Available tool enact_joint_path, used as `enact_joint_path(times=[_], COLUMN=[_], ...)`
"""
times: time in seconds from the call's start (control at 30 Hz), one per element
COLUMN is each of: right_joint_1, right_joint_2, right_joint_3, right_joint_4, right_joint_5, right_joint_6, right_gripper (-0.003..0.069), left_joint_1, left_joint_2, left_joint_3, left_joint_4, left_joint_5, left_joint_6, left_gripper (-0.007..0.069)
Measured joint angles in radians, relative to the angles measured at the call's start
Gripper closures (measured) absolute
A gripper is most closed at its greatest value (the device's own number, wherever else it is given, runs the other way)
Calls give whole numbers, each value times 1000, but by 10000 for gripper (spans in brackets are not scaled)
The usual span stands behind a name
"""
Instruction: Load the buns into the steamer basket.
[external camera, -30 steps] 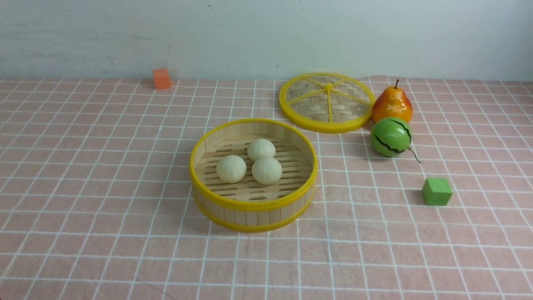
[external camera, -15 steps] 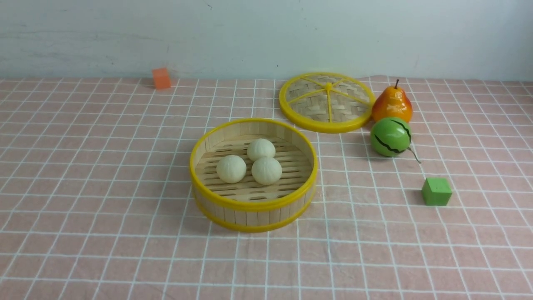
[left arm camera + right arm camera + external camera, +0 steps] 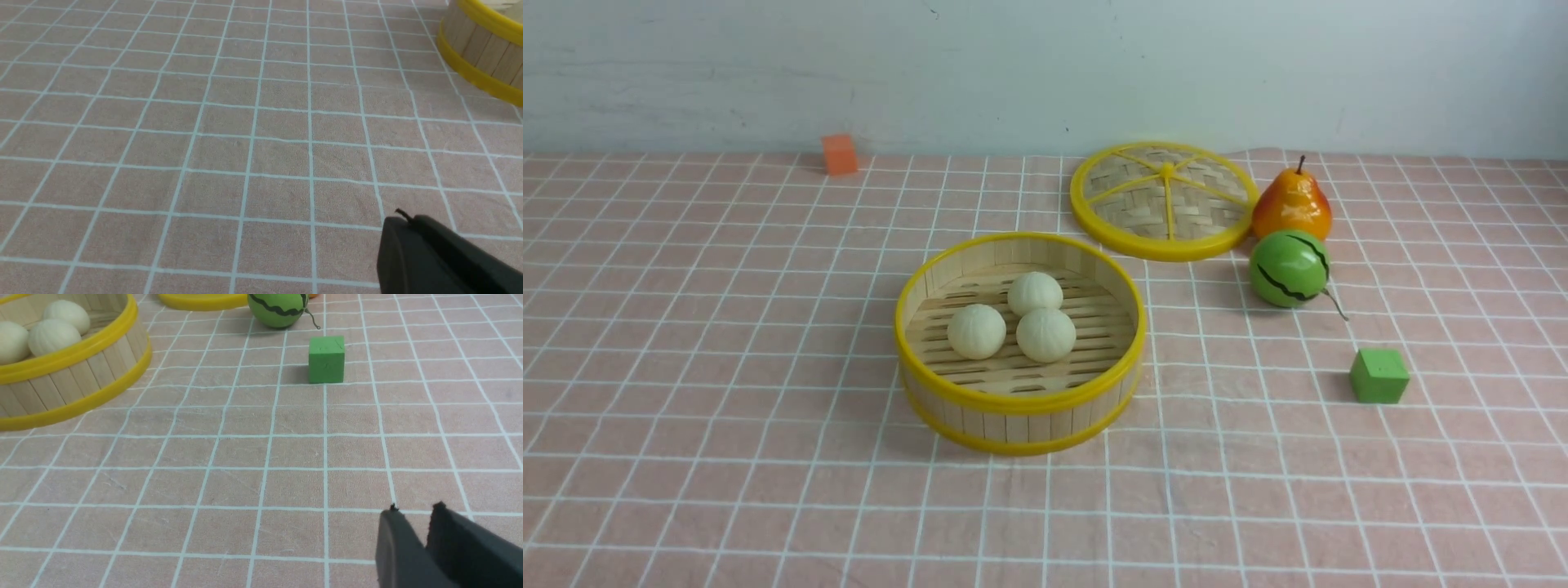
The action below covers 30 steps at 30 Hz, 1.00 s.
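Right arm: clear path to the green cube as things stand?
Probably yes. In the right wrist view the green cube stands alone on bare tablecloth ahead of the right gripper, jaws slightly apart and empty; the toy watermelon lies beyond it.

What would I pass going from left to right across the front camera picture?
Orange cube → steamer basket holding three buns → woven lid → green melon toy → green cube. The pear overlaps the melon, so I left it out.
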Motion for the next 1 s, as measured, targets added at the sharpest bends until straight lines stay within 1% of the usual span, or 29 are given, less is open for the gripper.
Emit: enact_joint_path(times=[0.37,0.47,0.6,0.7,0.77,0.93,1.0], right_joint_1=[0,0,0,0,0,0,0], right_joint_2=[0,0,0,0,0,0,0], right_joint_3=[0,0,0,0,0,0,0], right_joint_4=[0,0,0,0,0,0,0], right_joint_5=[0,0,0,0,0,0,0], right_joint_6=[0,0,0,0,0,0,0], right_gripper=[526,523,514,510,508,503,499], left_joint_1=[0,-13,-72,-79,-69,-4,3], left_joint_2=[0,0,0,0,0,0,0], left_joint_3=[0,0,0,0,0,0,0], left_joint_4=[0,0,0,-1,-1,-1,-1], left_joint_5=[5,5,5,5,5,5,5], left_joint_6=[4,4,4,4,4,4,4], left_gripper=[638,638,638,638,638,638,638])
